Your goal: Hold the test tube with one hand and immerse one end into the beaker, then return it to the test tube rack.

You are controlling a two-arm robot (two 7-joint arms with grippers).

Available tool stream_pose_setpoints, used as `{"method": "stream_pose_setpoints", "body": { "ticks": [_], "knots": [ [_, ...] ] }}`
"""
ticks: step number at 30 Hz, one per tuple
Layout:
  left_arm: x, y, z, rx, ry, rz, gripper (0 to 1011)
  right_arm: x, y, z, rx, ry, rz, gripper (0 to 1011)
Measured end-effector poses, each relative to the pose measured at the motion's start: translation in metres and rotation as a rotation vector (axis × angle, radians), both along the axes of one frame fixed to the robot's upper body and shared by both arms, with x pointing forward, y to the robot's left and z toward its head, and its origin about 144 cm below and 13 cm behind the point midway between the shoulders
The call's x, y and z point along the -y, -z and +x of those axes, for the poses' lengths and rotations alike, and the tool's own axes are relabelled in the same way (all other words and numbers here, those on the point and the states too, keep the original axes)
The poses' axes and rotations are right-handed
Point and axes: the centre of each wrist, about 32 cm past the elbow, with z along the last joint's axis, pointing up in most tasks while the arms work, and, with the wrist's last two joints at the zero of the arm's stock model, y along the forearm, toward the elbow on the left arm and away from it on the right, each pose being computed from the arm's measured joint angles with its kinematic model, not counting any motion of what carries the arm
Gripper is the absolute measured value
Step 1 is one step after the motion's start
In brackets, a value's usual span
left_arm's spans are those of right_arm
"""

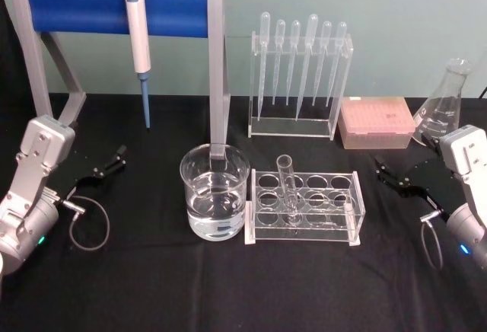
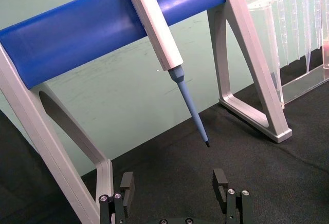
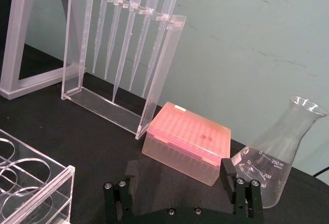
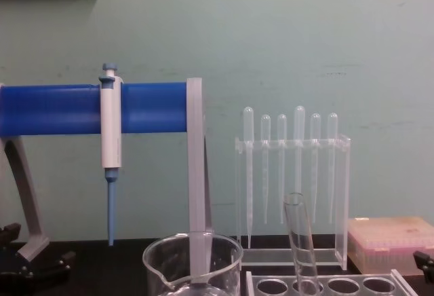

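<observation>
The left gripper, black and flat-jawed on a silver metal arm, rests low at the left side of the table. Its jaws stand wide apart, holding and touching nothing. From the left wrist view, its two fingers point toward the foot of a grey metal stand with a thick blue crossbar.

The right gripper, its twin, sits low at the right side, jaws also wide apart and empty.

Between them, a long clear glass test tube with a flared rim stands in a clear acrylic rack with round holes, leaning slightly. Just left of the rack, close against it, is a wide clear glass beaker partly filled with clear liquid.

The table is covered with black cloth; the wall behind is pale green.

A white and blue micropipette hangs from the crossbar. Behind the tube rack, a clear acrylic holder carries six frosted plastic bulb pipettes. To its right lies a pink box of pipette tips, then a clear conical glass flask.

In the right wrist view, the flask reads "250 ml" and "200".
</observation>
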Motion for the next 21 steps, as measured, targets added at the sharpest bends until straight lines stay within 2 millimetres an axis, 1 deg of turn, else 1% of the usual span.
{"method": "stream_pose_setpoints", "body": {
  "ticks": [21],
  "knots": [
    [0.0000,0.0000,0.0000,0.000,0.000,0.000,1000,0.0000,0.0000,0.0000,0.000,0.000,0.000,1004]
  ]
}}
